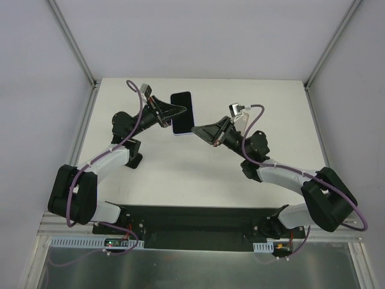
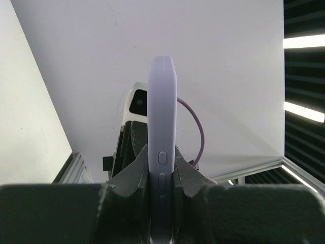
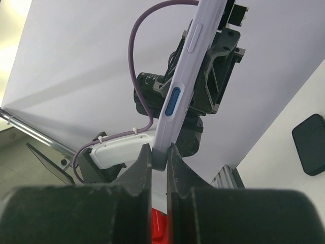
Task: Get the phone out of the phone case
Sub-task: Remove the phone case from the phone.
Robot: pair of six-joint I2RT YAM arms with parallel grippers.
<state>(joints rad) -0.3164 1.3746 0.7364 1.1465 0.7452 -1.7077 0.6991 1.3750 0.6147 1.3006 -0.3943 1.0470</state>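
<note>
Phone case (image 2: 162, 112) clamped edge-on between left gripper (image 2: 162, 189) jaws; right gripper (image 3: 159, 158) jaws pinch its near corner.

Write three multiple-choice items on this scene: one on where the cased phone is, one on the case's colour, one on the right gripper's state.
1. Where is the phone?
A. flat on the table
B. held by both grippers
C. tucked under an arm

2. What colour is the phone case?
A. red
B. green
C. lavender

3. How is the right gripper?
A. shut on the phone case
B. wide open
C. out of view

Answers:
1 B: the left gripper and the right gripper each clamp an edge.
2 C: its pale purple side shows in both wrist views.
3 A: its fingers press the case's edge.
</note>
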